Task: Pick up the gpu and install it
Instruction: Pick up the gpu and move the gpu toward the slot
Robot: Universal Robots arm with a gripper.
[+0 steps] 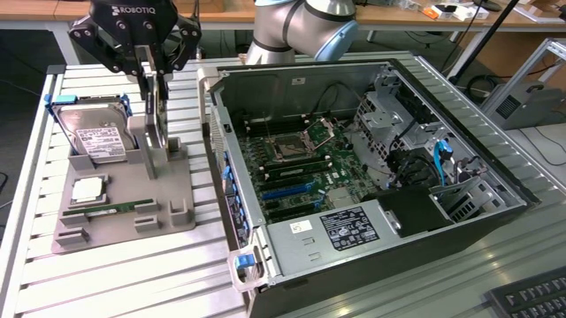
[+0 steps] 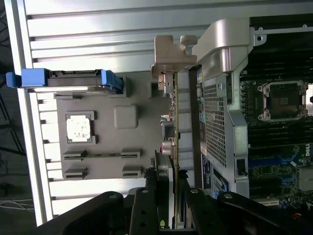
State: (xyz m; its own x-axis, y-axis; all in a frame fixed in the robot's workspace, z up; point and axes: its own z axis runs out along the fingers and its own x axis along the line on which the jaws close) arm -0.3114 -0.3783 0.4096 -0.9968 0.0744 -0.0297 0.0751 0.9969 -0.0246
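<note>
Wrist view: tool [image 2: 171,193] clamped on gpu [image 2: 175,117], seen edge-on, faces hidden; exterior view crops tool's top.

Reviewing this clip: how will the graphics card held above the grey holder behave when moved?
Probably stiff: the graphics card is a thin flat board, narrow when seen edge-on. Likely light for its size. Held on edge in the gripper above the grey holder, it may tip if nudged sideways, and its exposed circuitry looks fragile.
</note>
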